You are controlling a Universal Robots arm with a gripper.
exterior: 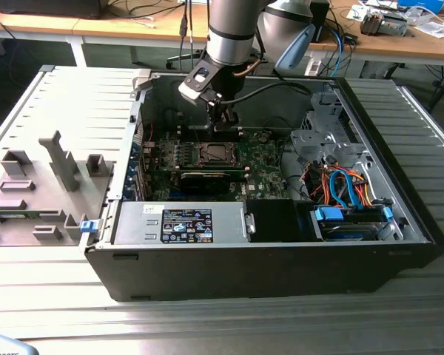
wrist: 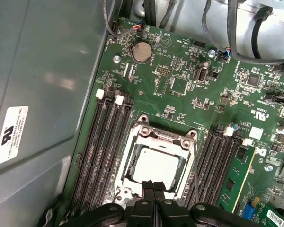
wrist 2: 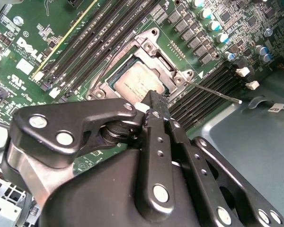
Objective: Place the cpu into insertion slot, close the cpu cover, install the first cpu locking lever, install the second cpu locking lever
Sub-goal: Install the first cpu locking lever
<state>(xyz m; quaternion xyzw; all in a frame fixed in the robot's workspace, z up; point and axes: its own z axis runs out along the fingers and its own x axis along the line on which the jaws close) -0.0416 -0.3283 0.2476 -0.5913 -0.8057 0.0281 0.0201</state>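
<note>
we see the gripper [exterior: 223,122] down inside the open computer case [exterior: 207,266], right above the insertion slot [exterior: 212,154] on the green circuit board [wrist: 180,85]. in both wrist views its two fingers [wrist: 149,185] are pressed together, narrow, with nothing between them. the tip hangs over one edge of the slot, and we can't tell if it touches the metal. the cpu [wrist: 154,168] sits flat in the slot, dull silver face up. the cpu cover [wrist: 163,138] looks laid down over the slot, its square window framing the chip. in the second wrist view a thin lever rod [wrist 2: 217,93] sticks out from a corner of the slot, its free end well off the slot. we can't tell if it is latched. long black memory slots [wrist: 102,151] run just beside the slot on two opposite sides. a round coin cell [wrist: 142,51] lies on the board well apart from the slot. a bundle of orange and blue cables [exterior: 340,185] sits farther from the slot, in the far end of the case.
</note>
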